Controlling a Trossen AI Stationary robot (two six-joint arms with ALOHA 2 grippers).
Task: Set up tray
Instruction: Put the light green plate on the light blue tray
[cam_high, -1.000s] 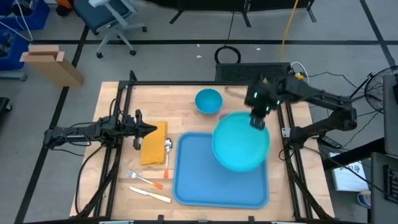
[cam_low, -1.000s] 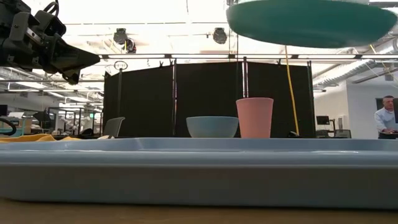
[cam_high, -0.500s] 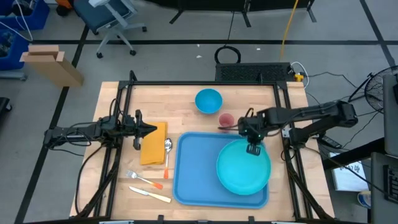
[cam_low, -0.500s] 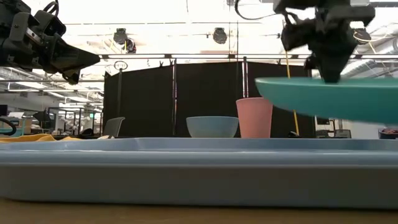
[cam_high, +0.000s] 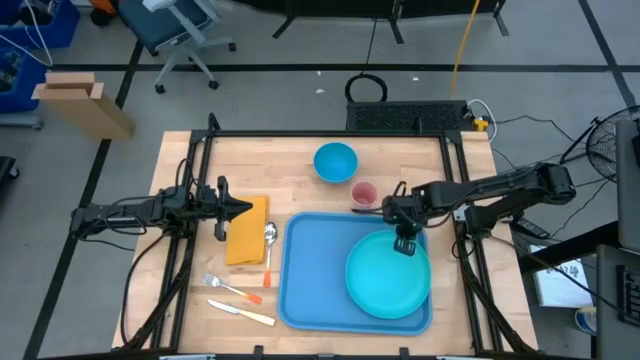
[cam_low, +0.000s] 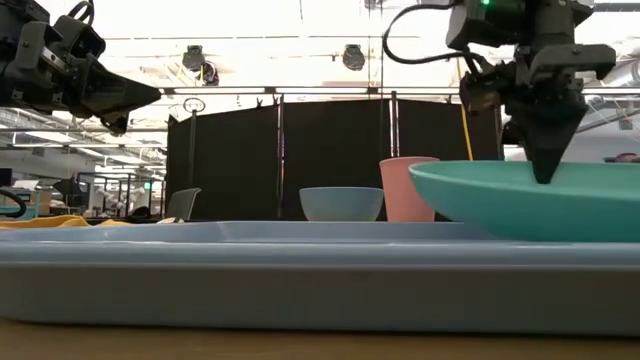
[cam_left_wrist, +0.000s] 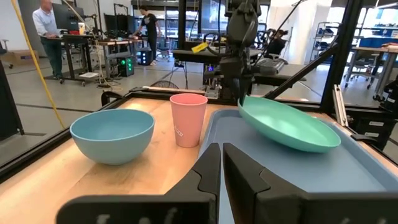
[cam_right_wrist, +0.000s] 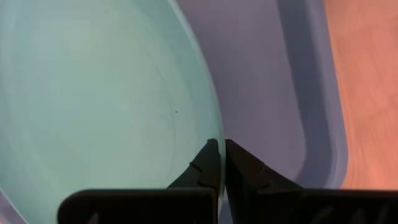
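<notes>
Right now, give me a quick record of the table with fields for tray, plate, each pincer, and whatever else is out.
tray: blue tray, flat on the wooden table
plate: teal plate over the tray's right half, tilted, far edge raised
right pincer: right pincer shut on the plate's far rim
left pincer: left pincer shut, empty, above the yellow napkin
beyond tray: blue bowl, pink cup
left of tray: spoon, fork, knife
</notes>
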